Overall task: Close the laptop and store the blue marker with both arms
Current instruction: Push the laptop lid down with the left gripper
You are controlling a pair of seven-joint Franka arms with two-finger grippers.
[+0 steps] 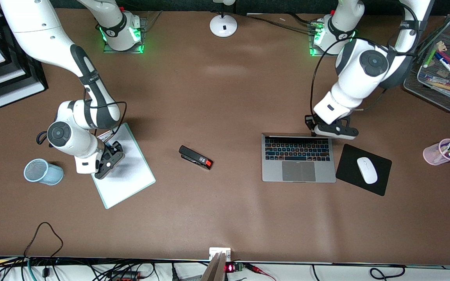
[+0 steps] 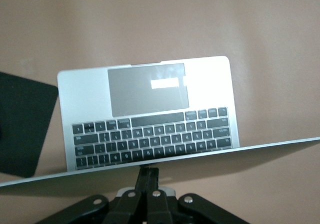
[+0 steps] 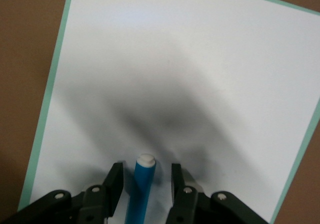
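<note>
The left gripper [image 2: 148, 176] is held shut, its arm bent low from its base; the right gripper [image 3: 144, 181] is pointed down, fingers [image 3: 114, 184] parted.

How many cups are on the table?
2: a blue mesh cup at the right arm's end, and a pink cup holding pens at the left arm's end.
</note>
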